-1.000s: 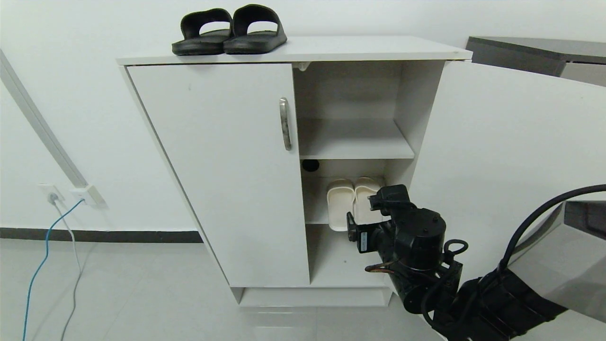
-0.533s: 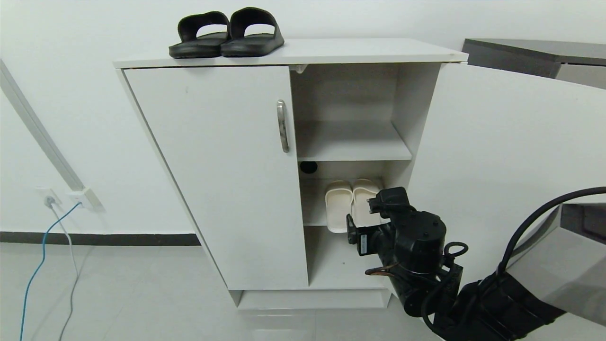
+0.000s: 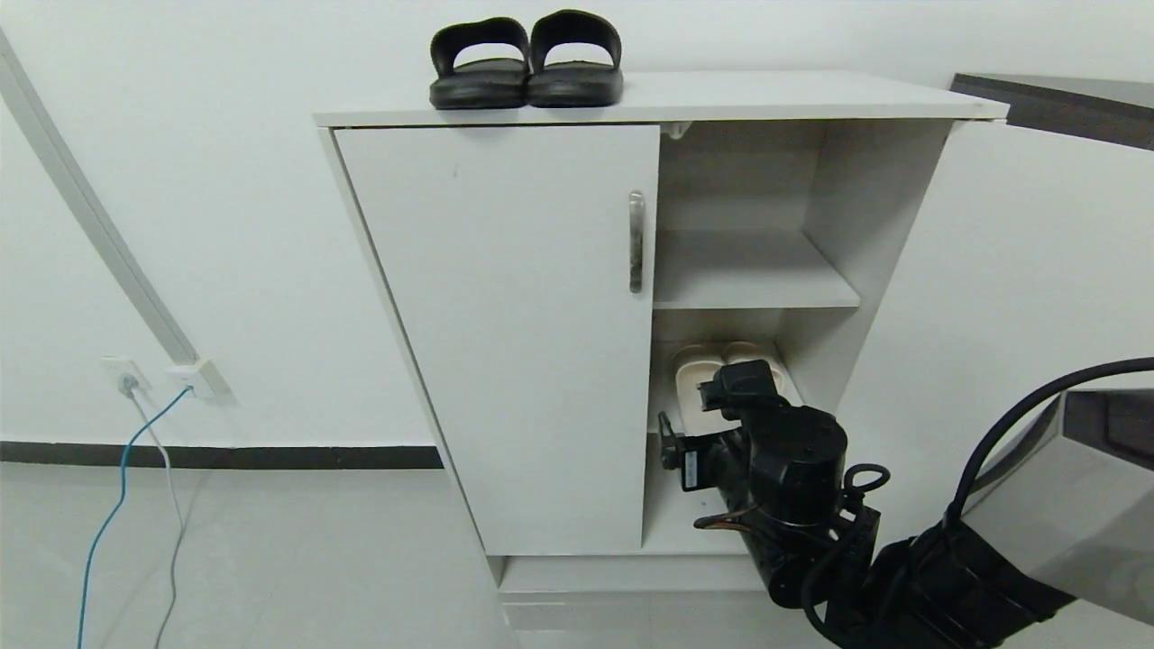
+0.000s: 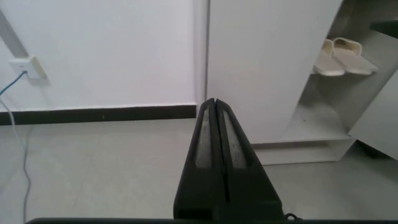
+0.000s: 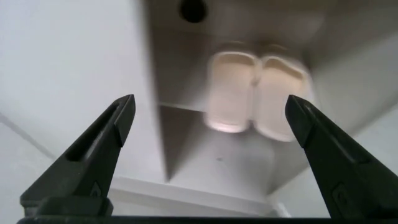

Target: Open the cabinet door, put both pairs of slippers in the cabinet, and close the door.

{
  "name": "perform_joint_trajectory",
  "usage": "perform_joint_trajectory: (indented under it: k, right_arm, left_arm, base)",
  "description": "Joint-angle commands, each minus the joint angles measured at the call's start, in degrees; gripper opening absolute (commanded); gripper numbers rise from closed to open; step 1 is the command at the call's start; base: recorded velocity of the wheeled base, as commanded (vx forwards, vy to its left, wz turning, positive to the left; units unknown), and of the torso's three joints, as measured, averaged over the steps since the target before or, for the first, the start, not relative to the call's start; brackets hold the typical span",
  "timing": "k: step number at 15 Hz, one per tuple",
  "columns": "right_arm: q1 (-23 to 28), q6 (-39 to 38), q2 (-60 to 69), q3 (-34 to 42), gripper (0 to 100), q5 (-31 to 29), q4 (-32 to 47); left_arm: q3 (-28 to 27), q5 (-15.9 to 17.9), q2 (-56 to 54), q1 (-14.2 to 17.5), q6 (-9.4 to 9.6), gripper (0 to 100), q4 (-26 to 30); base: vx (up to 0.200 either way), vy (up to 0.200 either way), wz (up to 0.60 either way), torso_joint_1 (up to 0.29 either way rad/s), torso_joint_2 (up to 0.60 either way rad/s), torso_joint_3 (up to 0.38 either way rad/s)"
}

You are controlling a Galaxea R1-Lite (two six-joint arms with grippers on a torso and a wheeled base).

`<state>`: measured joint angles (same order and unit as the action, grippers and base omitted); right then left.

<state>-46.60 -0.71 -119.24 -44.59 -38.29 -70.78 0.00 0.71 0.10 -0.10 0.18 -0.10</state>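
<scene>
Head view, shift: the whole picture had slid sideways since a second before, wall and cabinet (image 3: 658, 97) together. My whole body had shifted; the things had not moved.
Head view, white slippers (image 3: 699, 383): they lay side by side on the middle shelf, partly behind my right hand (image 3: 703, 410), so I judged that pair done.
Head view, black slippers (image 3: 527, 63): they sat on the cabinet top, toes at its front edge, above the closed left door (image 3: 514, 333). That pair was what remained, and then the door.
Head view, edges: the opening ran between the left door's handle (image 3: 636, 241) and the open right door (image 3: 1010, 270), which stood close beside my right arm (a wide swing there risked knocking it).
Head view, room: the upper shelf (image 3: 748, 279) looked a fit place for the black pair.

Left wrist view, left hand (image 4: 214, 106): it was clenched on nothing, fingers pressed flat together, low over the floor (image 4: 93, 168) and well apart from the cabinet.
Left wrist view, white slippers (image 4: 345, 56): they showed on their shelf past the closed door's edge.
Left wrist view, room: the floor ahead gave open space up to the wall.

Right wrist view, right hand (image 5: 209, 104): it was released, fingers spread wide and holding nothing, facing the opening.
Right wrist view, white slippers (image 5: 256, 93): they sat between my fingertips' lines, apart from both, heels near the shelf's front edge.
Right wrist view, meaning: I judged the hand free to draw straight out.
</scene>
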Motion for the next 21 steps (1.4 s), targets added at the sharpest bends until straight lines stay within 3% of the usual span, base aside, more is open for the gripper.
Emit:
perform_joint_trajectory:
  k: [1,8,21]
  right_arm:
    - [0.02,0.0,0.06,0.3,100,-0.03,-0.15]
    - [0.73,1.76,0.23,1.7,100,0.67,-5.07]
    - [1.69,3.17,-0.12,1.79,100,0.76,-5.95]
  left_arm:
    - [0.0,0.0,-0.01,0.01,-0.01,0,0.01]
    - [0.0,-0.18,-0.01,0.01,-0.01,0,0.01]
    - [0.0,-0.18,-0.01,0.01,-0.27,0,0.01]
  base:
    - [0.0,0.2,0.0,0.007,0.01,-0.002]
    - [0.0,0.2,0.0,0.004,0.0,0.005]
    - [0.0,0.0,0.0,0.0,0.0,0.0]
